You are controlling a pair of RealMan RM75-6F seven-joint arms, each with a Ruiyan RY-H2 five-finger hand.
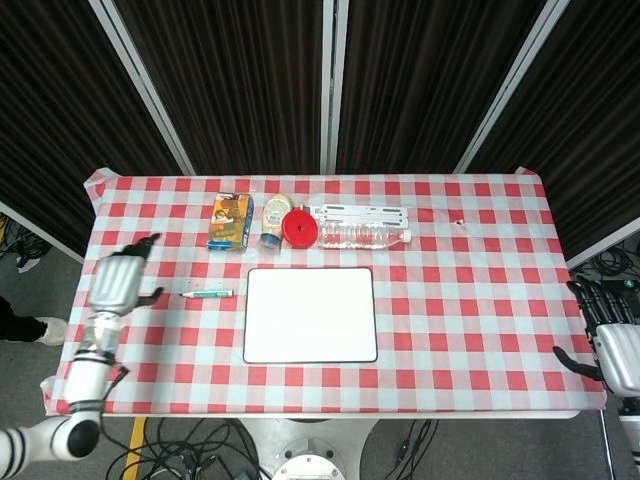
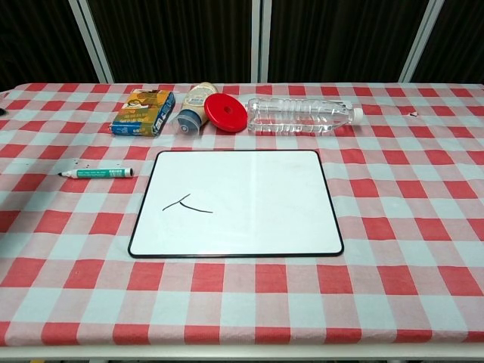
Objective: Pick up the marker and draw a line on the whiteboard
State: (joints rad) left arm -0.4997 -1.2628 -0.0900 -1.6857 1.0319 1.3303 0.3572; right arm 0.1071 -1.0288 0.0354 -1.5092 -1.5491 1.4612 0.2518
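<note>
Your left hand hovers at the table's left edge, fingers apart and holding nothing; just to its right the marker lies flat on the checked cloth, long axis running left to right, apart from the hand and just beside the whiteboard's left edge; in the chest view the marker points its tip leftward, away from the board, which already carries a short dark stroke; behind the board sit a box, a red lid and a bottle; far right, your right hand hangs off the table's edge, spread and empty, well apart; the left is much nearer.
</note>
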